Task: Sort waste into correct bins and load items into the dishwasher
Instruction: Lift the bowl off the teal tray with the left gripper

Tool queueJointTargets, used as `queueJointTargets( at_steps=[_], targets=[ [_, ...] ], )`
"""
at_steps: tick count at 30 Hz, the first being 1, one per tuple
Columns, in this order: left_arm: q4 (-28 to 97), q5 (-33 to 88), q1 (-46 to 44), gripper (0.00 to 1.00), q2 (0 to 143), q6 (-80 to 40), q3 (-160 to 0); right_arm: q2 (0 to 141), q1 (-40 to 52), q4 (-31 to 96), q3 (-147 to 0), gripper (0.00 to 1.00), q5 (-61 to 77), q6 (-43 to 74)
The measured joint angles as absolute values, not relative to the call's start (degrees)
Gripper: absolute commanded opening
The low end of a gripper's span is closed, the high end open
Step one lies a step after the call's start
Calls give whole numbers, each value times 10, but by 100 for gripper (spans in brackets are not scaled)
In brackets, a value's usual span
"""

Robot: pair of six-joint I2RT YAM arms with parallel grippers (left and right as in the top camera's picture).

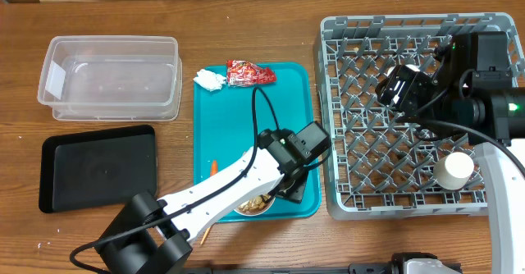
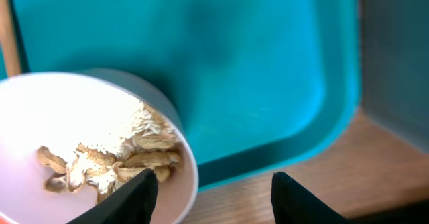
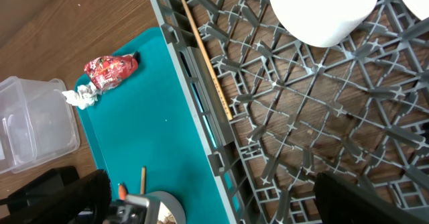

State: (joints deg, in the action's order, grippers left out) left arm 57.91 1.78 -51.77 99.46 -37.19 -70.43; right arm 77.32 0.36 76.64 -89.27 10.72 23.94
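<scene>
A white bowl [image 1: 254, 207] of beige nut scraps [image 2: 134, 160] sits at the front of the teal tray [image 1: 246, 118]. My left gripper [image 2: 214, 197] is open and straddles the bowl's rim [image 2: 191, 174], one finger inside and one outside. A crumpled tissue [image 1: 210, 79] and a red wrapper [image 1: 250, 73] lie at the tray's far end. A carrot [image 1: 212, 167] lies by its left edge. The grey dish rack [image 1: 361, 192] holds two white cups [image 1: 454, 170] and a chopstick [image 3: 204, 56]. My right gripper [image 3: 214, 204] is open and empty above the rack.
The clear tub [image 1: 107, 73] stands at the back left, with the black tray [image 1: 98, 166] in front of it. Another chopstick [image 3: 142, 177] lies on the teal tray near the carrot. My left arm crosses the tray's front left.
</scene>
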Motion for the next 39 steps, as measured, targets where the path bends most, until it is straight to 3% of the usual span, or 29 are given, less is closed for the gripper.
queueJointTargets(
  at_steps=[8, 15, 19, 20, 29, 39],
  targets=[
    [458, 39, -518, 55, 996, -391, -612, 773, 4, 768, -893, 100, 107, 240],
    [395, 54, -518, 39, 996, -393, -576, 773, 4, 769, -893, 100, 107, 239],
    [399, 54, -518, 20, 996, -392, -560, 773, 4, 773, -893, 100, 107, 239],
    [402, 54, -518, 6, 996, -392, -559, 773, 4, 775, -893, 100, 107, 239],
    [435, 36, -518, 4, 985, -389, -574, 773, 4, 779, -893, 100, 107, 239],
    [685, 12, -516, 4, 1000, -388, -725, 773, 4, 780, -893, 100, 107, 239]
  ],
)
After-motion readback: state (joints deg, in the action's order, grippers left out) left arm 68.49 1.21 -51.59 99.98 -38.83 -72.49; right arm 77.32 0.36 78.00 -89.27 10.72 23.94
